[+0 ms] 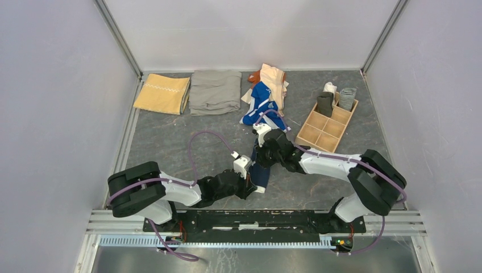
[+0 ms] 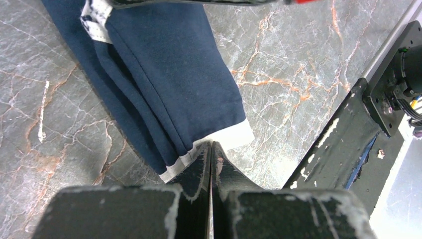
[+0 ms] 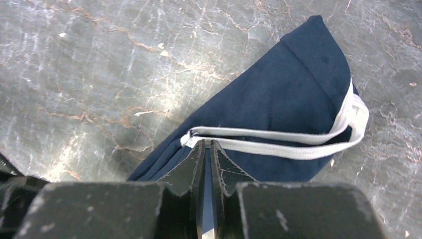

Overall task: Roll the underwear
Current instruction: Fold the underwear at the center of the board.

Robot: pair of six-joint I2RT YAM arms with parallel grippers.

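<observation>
while the navy cotton briefs with white trim (image 3: 298, 89) lay folded in a strip on the grey marbled table (image 1: 165, 142), your left hand (image 2: 211, 147) was clenched at one white edge, grip on cloth unclear, and your right hand (image 3: 208, 144) was shut at the white band near the middle. rolling hadn't begun; the blue-and-peach heap (image 1: 266, 96) waited.

Bright, even overhead light fills the top view, with only soft shadows. In the wrist views the underwear (image 2: 169, 74) is sharp, and pale glare streaks the table (image 3: 99, 59)
</observation>
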